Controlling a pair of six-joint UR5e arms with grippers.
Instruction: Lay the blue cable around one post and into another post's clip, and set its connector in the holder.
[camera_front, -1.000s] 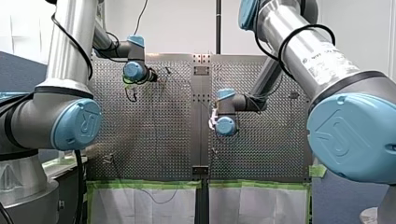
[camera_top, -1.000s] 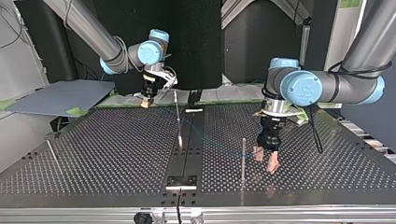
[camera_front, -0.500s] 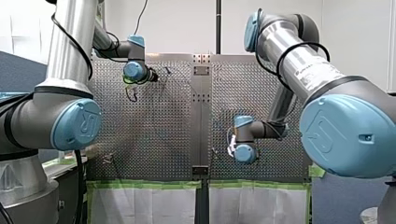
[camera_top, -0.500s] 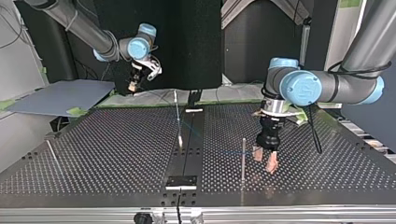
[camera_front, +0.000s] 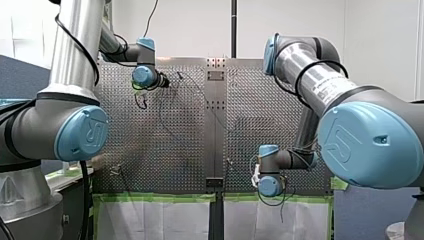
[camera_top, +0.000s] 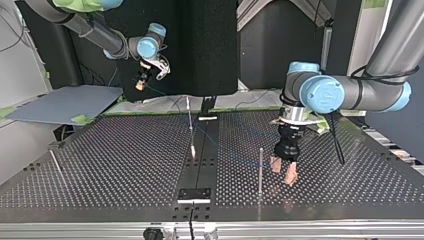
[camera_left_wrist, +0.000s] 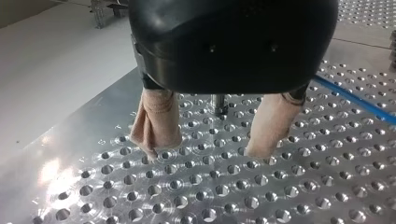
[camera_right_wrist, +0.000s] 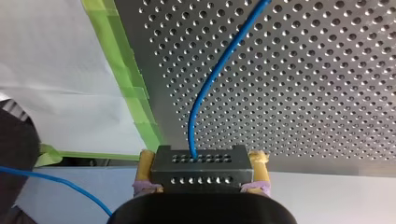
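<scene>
In the right wrist view my right gripper is shut on a black perforated connector, with yellow pads on both of its sides. The blue cable runs out of the connector and over the perforated plate. In the top view this gripper hangs high over the far edge at the left. My left gripper stands open at the right, its beige pads just above the plate beside a thin post. A stretch of the cable lies beside that gripper.
A second upright post stands mid-table, and a third leans at the top view's left. A dark plate sits at the near middle edge. Green tape and white sheeting border the table edge under my right gripper.
My right arm has drawn back off the table's middle to its edge and risen, taking the connector and trailing cable with it. My left arm has stayed put.
</scene>
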